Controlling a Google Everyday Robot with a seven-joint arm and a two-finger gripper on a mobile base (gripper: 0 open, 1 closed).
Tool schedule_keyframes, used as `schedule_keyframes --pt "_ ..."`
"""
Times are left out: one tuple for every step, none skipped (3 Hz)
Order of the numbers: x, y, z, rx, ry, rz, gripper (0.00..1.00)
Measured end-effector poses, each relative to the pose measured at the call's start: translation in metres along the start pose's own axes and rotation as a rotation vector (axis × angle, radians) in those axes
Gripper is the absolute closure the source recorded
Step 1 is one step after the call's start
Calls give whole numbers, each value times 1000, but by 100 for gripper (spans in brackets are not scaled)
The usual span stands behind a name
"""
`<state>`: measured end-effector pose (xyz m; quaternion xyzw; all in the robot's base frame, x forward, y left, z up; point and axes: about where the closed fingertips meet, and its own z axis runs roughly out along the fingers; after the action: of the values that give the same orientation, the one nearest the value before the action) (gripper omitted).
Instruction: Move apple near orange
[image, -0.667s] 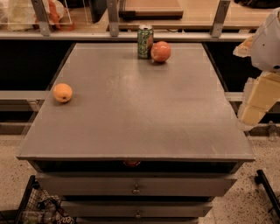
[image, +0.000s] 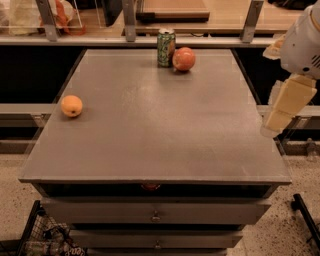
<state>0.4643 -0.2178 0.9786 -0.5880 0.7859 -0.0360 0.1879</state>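
The apple (image: 184, 59) sits at the far edge of a grey table (image: 165, 135), just beside an upright green drink can (image: 166, 47) on its left; whether fruit and can touch is unclear. The orange (image: 72, 106) lies well apart from both, near the table's left edge and about midway along its depth. The robot's gripper (image: 274, 125) hangs off the table's right side, at the end of a white arm (image: 305, 42) entering from the upper right. It is clear of the surface, holds nothing visible and is far from either fruit, and its grip state cannot be made out from this angle. Below the tabletop are drawer fronts (image: 156, 212) with small knobs, and a wire basket (image: 37, 232) stands on the speckled floor at lower left.
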Motion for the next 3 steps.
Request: schedule_keyframes --pt "-8 -38 22 31 -41 59 0" --pt "-16 -82 56 63 -87 127 0" --pt "-16 -82 56 63 -87 127 0"
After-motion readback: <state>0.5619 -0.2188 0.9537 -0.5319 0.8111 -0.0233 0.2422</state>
